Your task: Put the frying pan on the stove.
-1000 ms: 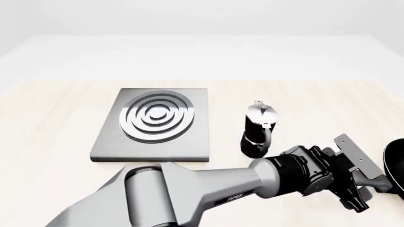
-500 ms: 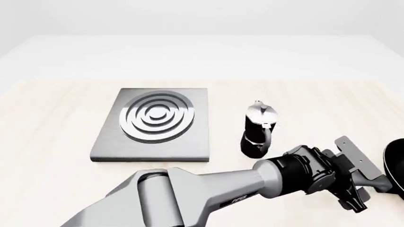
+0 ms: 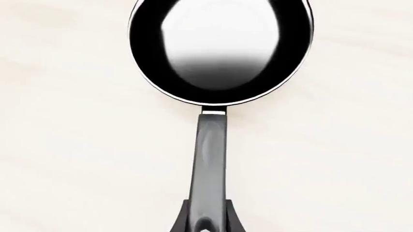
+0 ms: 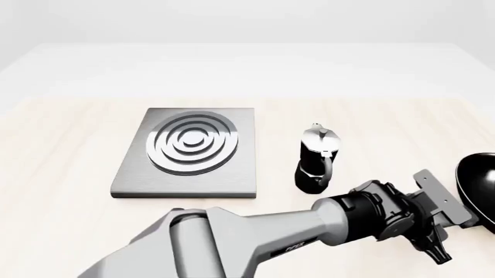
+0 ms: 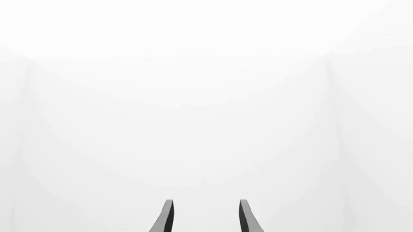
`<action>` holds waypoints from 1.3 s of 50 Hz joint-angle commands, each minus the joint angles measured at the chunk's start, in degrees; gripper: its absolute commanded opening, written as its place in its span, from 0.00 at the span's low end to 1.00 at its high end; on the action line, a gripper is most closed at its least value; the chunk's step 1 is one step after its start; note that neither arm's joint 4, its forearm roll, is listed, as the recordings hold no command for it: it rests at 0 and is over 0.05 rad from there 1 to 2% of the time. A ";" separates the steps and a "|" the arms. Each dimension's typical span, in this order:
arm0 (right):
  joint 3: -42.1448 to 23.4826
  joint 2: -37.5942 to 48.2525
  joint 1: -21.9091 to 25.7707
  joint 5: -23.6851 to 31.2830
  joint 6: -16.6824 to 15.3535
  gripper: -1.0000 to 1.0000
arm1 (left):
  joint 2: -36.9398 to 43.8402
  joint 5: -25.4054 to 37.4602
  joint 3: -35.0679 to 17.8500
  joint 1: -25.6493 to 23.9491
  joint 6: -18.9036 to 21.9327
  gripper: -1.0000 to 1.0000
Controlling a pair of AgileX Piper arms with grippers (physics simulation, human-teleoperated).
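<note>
Left gripper [image 3: 206, 223] pinching frying pan [image 3: 221, 46] handle (pan bowl straight ahead of fingers). Right gripper [image 5: 205, 217] spread, idle. Carry to stove [image 4: 188, 152] not yet done.

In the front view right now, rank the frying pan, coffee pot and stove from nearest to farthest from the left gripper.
1. Frying pan: at the right edge, its handle between the left gripper's fingers.
2. Coffee pot: left of the gripper, mid-table.
3. Stove: farthest left.
</note>
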 commanded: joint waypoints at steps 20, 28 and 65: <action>-0.78 0.00 0.02 0.81 -0.17 1.00 | -8.21 -11.00 15.11 -1.77 -0.83 0.00; 0.00 0.00 -0.13 0.14 -0.15 1.00 | -11.24 -10.84 16.87 -1.13 -0.62 0.00; 2.70 0.00 0.14 -2.66 -0.31 1.00 | -17.68 -12.91 16.09 1.82 -0.26 0.00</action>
